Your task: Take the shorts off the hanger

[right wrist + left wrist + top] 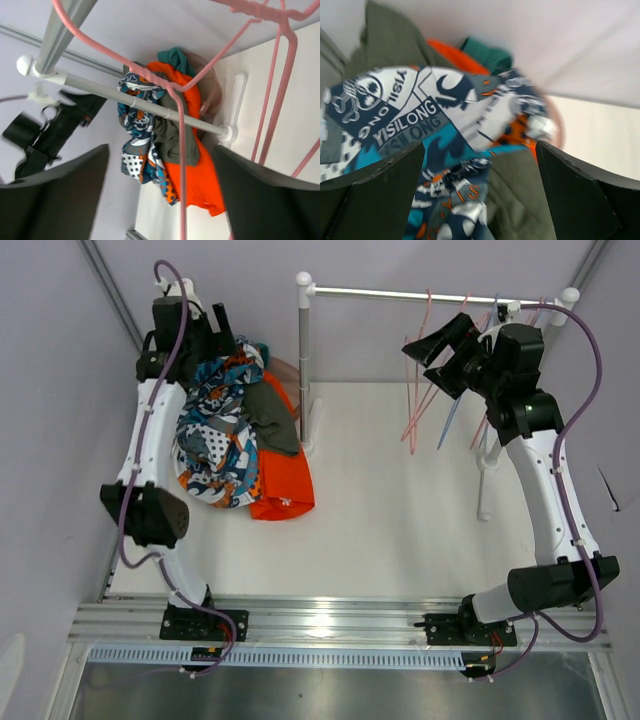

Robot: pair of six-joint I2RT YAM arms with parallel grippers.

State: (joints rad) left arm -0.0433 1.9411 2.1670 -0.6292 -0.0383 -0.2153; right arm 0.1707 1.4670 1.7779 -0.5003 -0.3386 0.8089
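Pile of soft cloth shorts lies off the hangers at the far-left of the white desk: teal-orange-white-navy printed shorts on top, olive green shorts beside them, bright orange shorts spread at the near-right edge, and a bit of dark teal shorts at the far side. Left tool hangs over the pile with fingers wide apart, nothing clamped, the print right below it. Right tool is up by the silver rail of the white clothes rack, fingers apart and empty. Bare pink wire hangers and a blue hanger hang from the rail.
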